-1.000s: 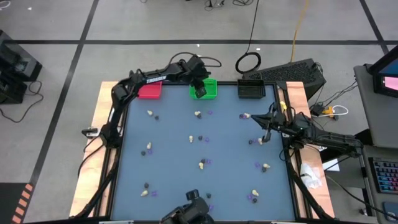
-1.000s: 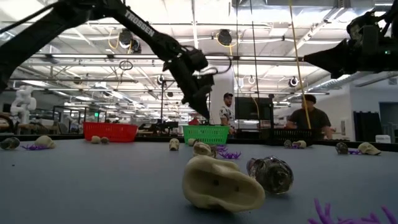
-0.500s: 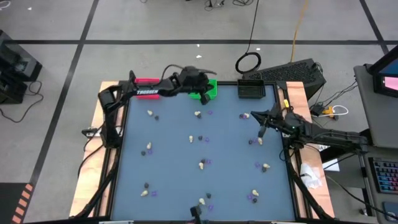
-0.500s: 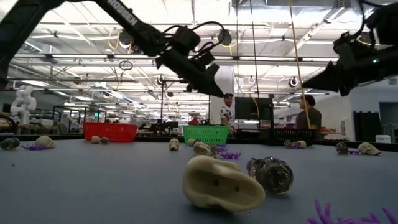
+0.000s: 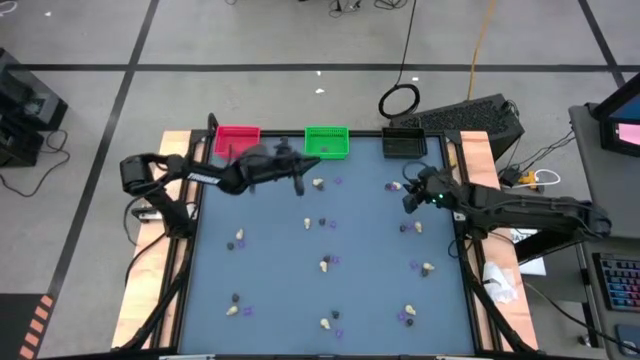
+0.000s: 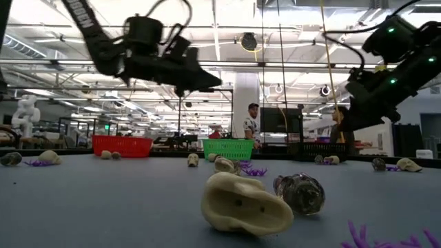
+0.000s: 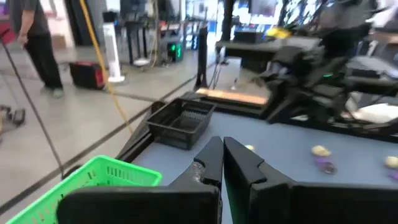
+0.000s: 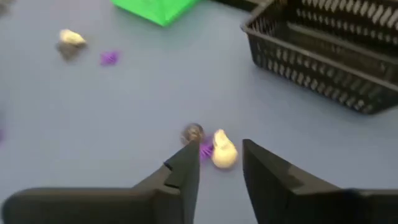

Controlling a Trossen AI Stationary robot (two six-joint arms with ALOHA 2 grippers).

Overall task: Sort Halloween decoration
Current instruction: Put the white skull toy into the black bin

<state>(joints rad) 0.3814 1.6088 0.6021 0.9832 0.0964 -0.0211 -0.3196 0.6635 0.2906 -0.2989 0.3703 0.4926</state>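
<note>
i am working over a flat blue-grey table (image 5: 280,270) in a big bright hall, with two people standing far behind it. the halloween decoration (image 5: 325,264) is spread all over the table in little groups: cream-white lumps, dark lumps and flat purple bits. three bins sit along the far edge: a red bin (image 5: 238,137), a green bin (image 5: 327,141) and a black bin (image 5: 404,143).

my left gripper (image 7: 221,163) hangs in the air above the table near the green bin. its fingers are pressed together and i see nothing between them. my right gripper (image 8: 217,168) is over a small group near the black bin, with its fingers apart and nothing in them. just past its tips lie a cream lump (image 8: 223,151), a purple bit (image 8: 206,150) and a dark lump (image 8: 193,132), all close together.

i think these are light, hard little toys (maybe plastic). the lumps look rounded, so they may slip or roll. i would pinch the cream lump across its middle. the purple bit is thin and flat, so it may be hard to get under.
</note>
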